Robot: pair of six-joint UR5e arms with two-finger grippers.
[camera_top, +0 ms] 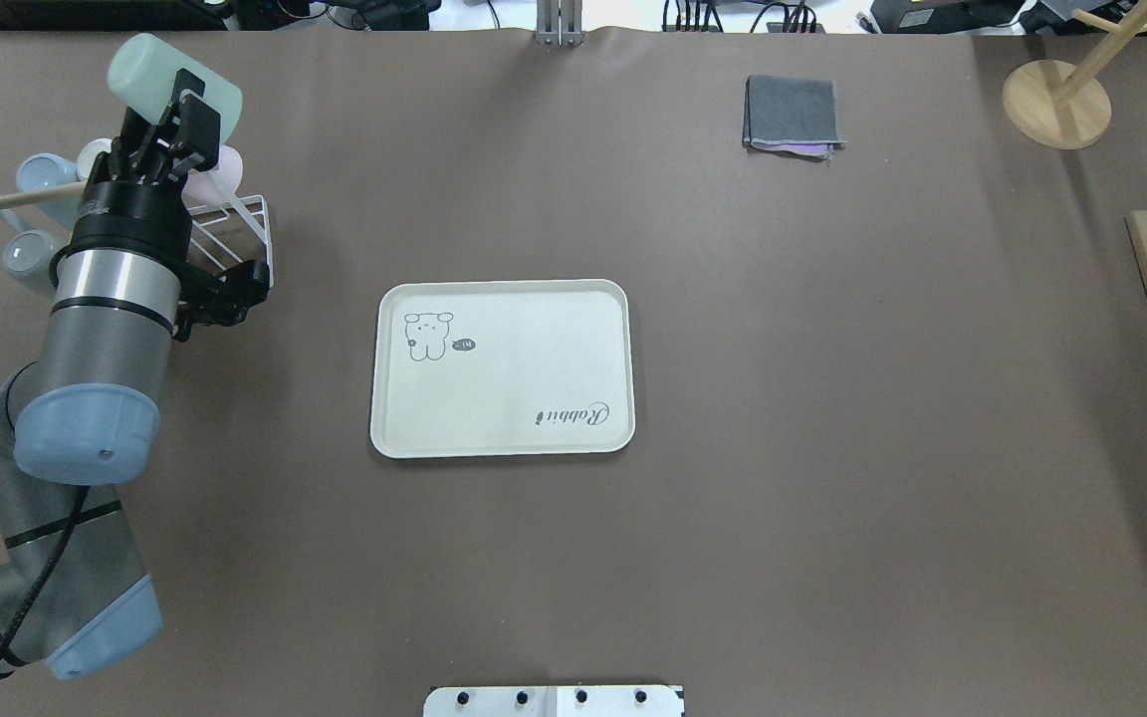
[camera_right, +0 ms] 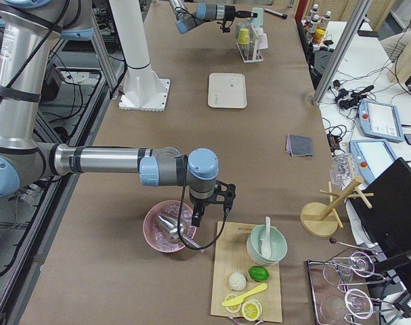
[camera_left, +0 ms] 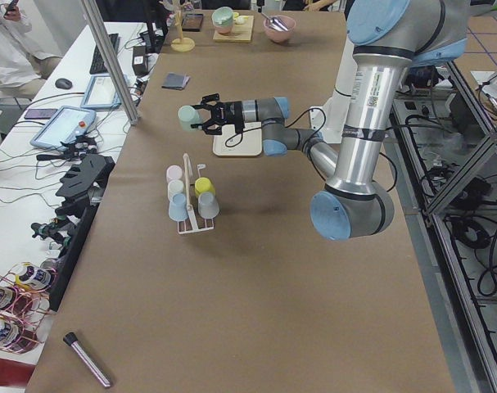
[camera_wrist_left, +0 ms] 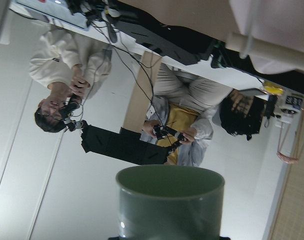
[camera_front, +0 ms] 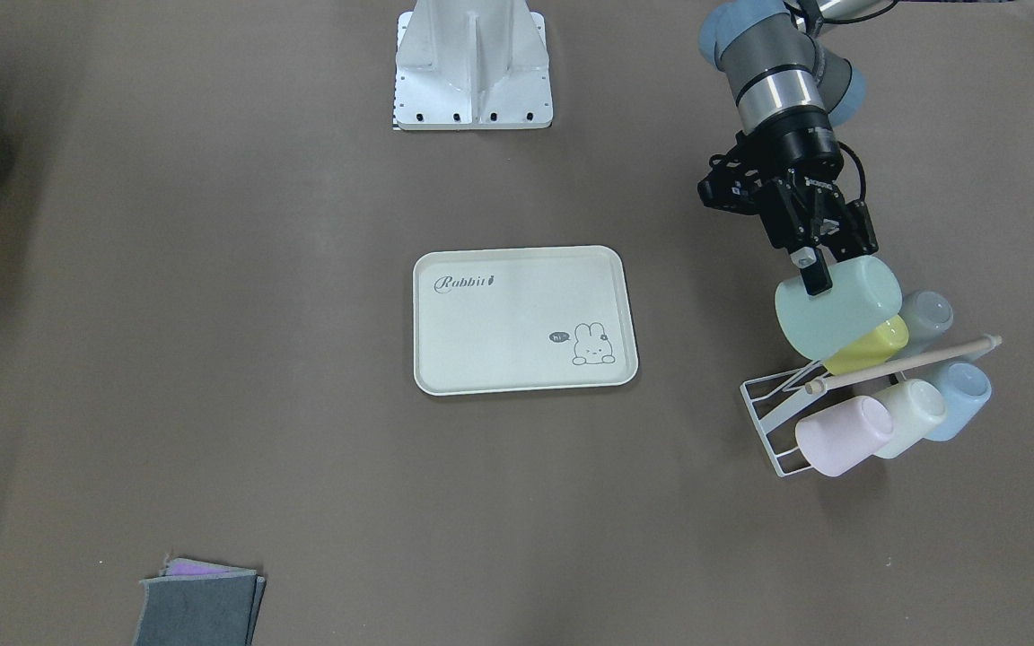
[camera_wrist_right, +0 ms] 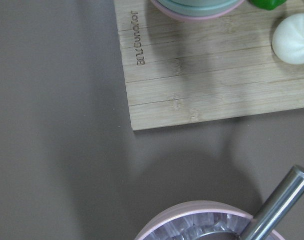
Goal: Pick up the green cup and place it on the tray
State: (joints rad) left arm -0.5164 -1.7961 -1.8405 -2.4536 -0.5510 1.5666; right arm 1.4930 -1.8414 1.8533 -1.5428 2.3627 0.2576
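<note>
Left end effector [camera_front: 811, 274] pinched on the green cup [camera_front: 840, 309], held aloft upside down above the cup rack [camera_front: 764, 404], long axis near upright; tray [camera_front: 499, 332] lies well apart toward mid-worktop on the robot's right; far finger hidden, so grip depth unclear.

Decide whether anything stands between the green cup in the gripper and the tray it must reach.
Nothing visible does. The left gripper holds the green cup lifted clear of the wire rack, and only bare table lies between it and the empty tray.
</note>
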